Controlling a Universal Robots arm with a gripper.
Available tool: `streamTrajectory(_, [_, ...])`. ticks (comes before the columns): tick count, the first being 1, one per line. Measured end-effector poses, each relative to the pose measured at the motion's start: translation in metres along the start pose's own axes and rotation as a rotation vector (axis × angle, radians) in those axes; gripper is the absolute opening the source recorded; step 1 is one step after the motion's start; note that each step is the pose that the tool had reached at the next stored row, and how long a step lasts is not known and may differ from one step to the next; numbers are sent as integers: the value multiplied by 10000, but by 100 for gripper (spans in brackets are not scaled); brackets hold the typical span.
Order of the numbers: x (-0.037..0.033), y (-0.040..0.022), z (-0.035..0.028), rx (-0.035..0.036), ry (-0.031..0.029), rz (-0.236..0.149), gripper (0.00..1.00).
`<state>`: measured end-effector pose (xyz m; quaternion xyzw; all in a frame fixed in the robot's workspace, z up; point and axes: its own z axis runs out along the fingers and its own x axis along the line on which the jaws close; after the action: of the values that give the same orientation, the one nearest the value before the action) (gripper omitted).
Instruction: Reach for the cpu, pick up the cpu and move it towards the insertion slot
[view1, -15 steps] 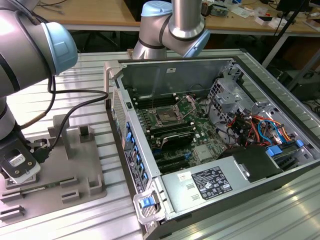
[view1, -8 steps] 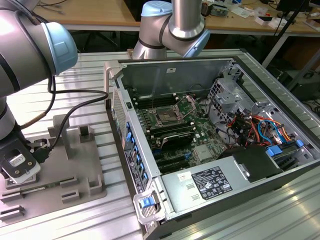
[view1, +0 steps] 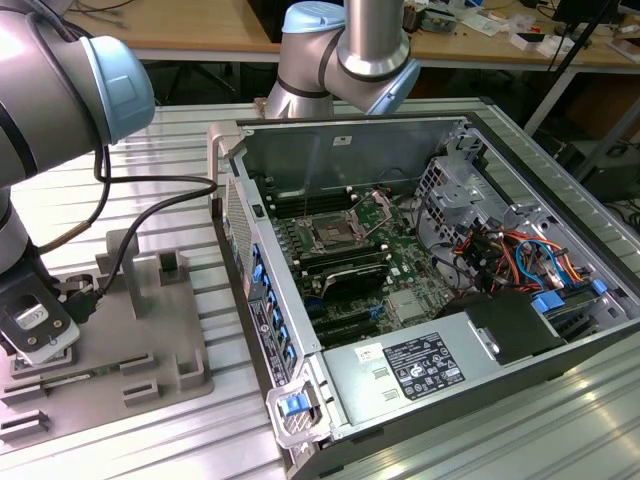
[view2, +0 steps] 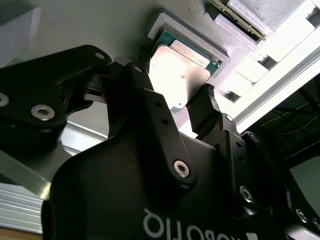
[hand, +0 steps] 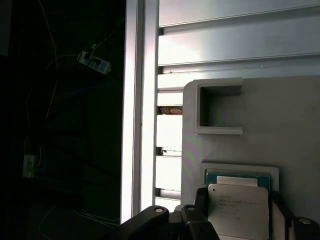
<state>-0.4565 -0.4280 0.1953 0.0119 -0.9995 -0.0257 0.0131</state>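
The cpu (view2: 181, 70) (hand: 239, 212), a flat silvery square on a green rim, lies in a shallow recess of the grey tray (view1: 160, 330). My gripper (view1: 35, 330) (view2: 175, 75) (hand: 239, 200) hangs low over it at the exterior view's left. It has one black finger (view2: 205, 107) on each side of the chip, at its edges. Whether the pads touch it I cannot tell. The insertion slot (view1: 330, 235) is a metal-framed socket with a dark centre. It sits on the green board inside the open computer case, far to the exterior view's right of the gripper.
The case's raised side wall (view1: 255, 290) stands between the tray and the board. Black memory slots (view1: 345, 275) run beside the socket, and cable bundles (view1: 510, 255) fill the case's right part. A black cable (view1: 150, 185) trails from the arm. A square pocket (hand: 220, 112) rises from the tray.
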Motion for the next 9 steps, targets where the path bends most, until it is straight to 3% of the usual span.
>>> streamTrajectory(9, [0,0,-10,0,0,0,55])
